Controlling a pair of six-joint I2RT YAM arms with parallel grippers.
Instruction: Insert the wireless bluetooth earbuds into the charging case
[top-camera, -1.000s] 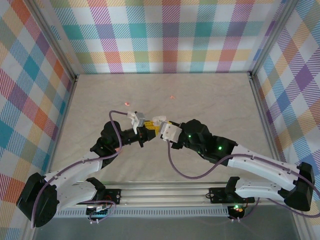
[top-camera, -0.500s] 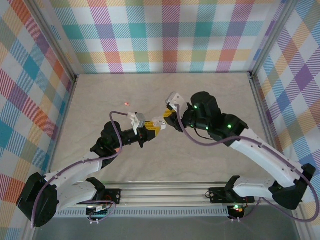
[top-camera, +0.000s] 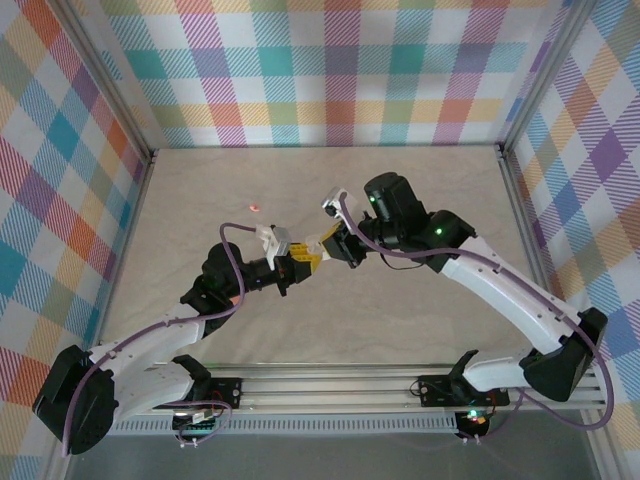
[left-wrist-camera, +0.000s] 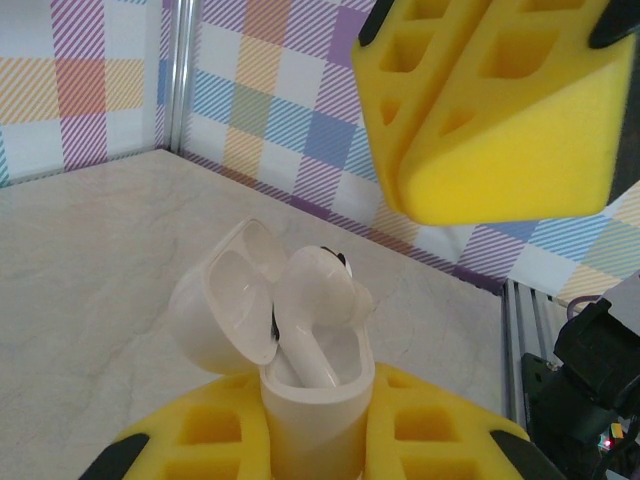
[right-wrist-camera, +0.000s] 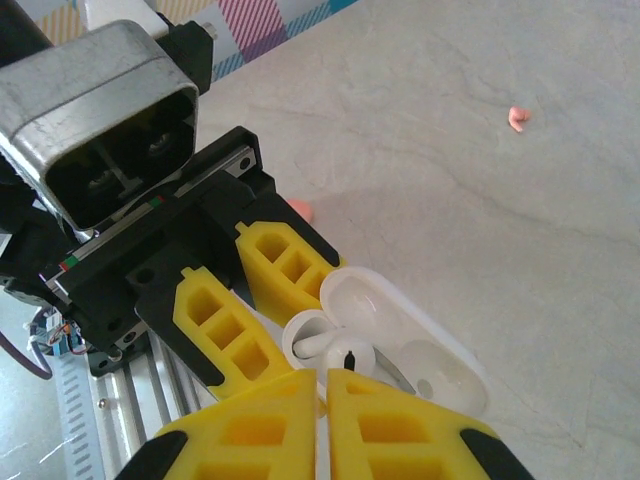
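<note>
A small white plastic wireless earbud (left-wrist-camera: 318, 295) stands stem-down inside an open white pebble-shaped charging case (left-wrist-camera: 305, 405), its rounded head sticking up above the case's rim, near the centre of the left wrist view. The case's hinged lid (left-wrist-camera: 225, 310) is tipped back to the left. The left gripper (left-wrist-camera: 312, 435), with yellow foam fingers, is clamped on the lower body of the case from both sides at the bottom of that frame. The right gripper (right-wrist-camera: 324, 385), also with yellow foam fingers, has its fingers pressed together with nothing visible between them; in the right wrist view their tips sit at the bottom centre of the frame, just beside the earbud's head (right-wrist-camera: 338, 353). In the left wrist view the same closed fingers hang in the upper right of the frame, apart from the earbud. In the overhead view the two grippers meet just left of the frame's centre, above a pale marbled tabletop (top-camera: 430, 180) walled in by pastel plaid panels (top-camera: 330, 70). A tiny salmon-pink object (top-camera: 254, 207) lies loose on the table, up and to the left of the grippers and well apart from the case.
</note>
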